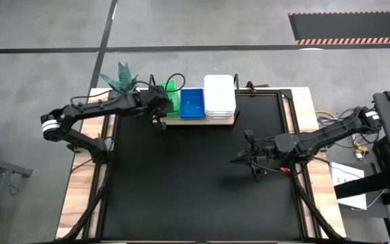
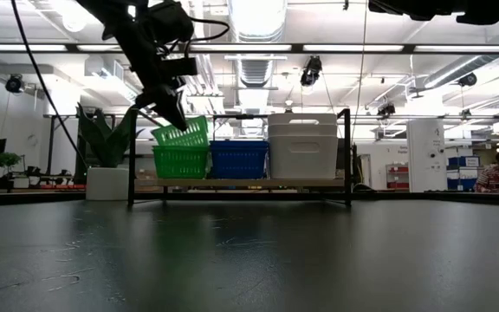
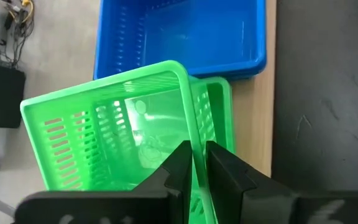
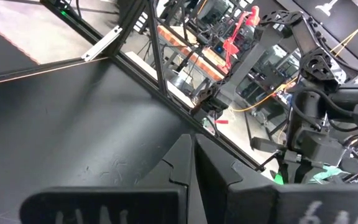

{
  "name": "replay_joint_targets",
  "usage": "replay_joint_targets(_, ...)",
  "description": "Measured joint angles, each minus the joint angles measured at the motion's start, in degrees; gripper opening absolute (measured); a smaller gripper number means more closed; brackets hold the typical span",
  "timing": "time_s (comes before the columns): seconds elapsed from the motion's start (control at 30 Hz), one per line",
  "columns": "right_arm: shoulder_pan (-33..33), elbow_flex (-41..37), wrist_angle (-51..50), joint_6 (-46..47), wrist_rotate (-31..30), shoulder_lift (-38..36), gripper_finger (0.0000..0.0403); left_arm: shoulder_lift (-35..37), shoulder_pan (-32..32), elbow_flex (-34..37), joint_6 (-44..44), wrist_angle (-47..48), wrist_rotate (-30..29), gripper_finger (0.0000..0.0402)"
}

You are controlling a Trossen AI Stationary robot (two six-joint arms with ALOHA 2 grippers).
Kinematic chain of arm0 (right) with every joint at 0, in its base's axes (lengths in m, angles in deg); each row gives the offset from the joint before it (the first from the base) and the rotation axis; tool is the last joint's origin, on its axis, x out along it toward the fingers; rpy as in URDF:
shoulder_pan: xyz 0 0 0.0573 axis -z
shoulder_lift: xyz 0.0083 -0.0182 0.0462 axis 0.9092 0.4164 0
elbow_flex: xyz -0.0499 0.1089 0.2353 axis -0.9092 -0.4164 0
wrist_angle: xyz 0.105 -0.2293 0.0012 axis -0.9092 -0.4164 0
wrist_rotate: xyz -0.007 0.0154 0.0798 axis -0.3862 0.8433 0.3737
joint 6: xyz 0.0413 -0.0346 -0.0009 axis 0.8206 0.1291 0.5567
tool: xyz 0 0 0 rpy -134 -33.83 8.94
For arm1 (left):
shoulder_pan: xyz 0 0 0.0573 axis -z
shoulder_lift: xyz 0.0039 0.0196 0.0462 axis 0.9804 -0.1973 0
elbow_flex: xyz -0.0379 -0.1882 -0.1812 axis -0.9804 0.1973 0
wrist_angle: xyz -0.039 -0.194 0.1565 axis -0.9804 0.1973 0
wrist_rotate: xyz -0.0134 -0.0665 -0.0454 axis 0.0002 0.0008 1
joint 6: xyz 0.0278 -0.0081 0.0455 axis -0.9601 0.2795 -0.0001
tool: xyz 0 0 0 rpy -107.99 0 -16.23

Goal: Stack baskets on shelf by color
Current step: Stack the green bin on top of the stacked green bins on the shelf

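The left gripper [image 3: 196, 163] is clamping the tilted green basket [image 3: 114, 130] by its rim, hanging directly over the green stack [image 2: 180, 161] at the shelf's [image 2: 241, 184] nine-o'clock end.

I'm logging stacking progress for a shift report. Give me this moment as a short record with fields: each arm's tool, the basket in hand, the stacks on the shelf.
left tool: shut on the rim of a tilted green basket, held over the green stack
right tool: shut, empty, high above the black table, away from the shelf
shelf: green stack, blue stack, white stack, side by side
green basket: tilted, not yet nested in its stack
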Motion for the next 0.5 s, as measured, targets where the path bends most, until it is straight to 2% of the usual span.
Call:
replay_joint_targets(0.17, 0.00, 0.00, 0.02, 0.00, 0.00, 0.00, 0.0012, 0.09, 0.02, -1.13, 0.10, 3.79, 0.02, 0.0027)
replay_joint_targets(0.5, 0.00, 0.00, -0.02, 0.00, 0.00, 0.00, 0.0012, -0.53, -0.01, -0.98, 0.28, 3.90, 0.04, 0.0028)
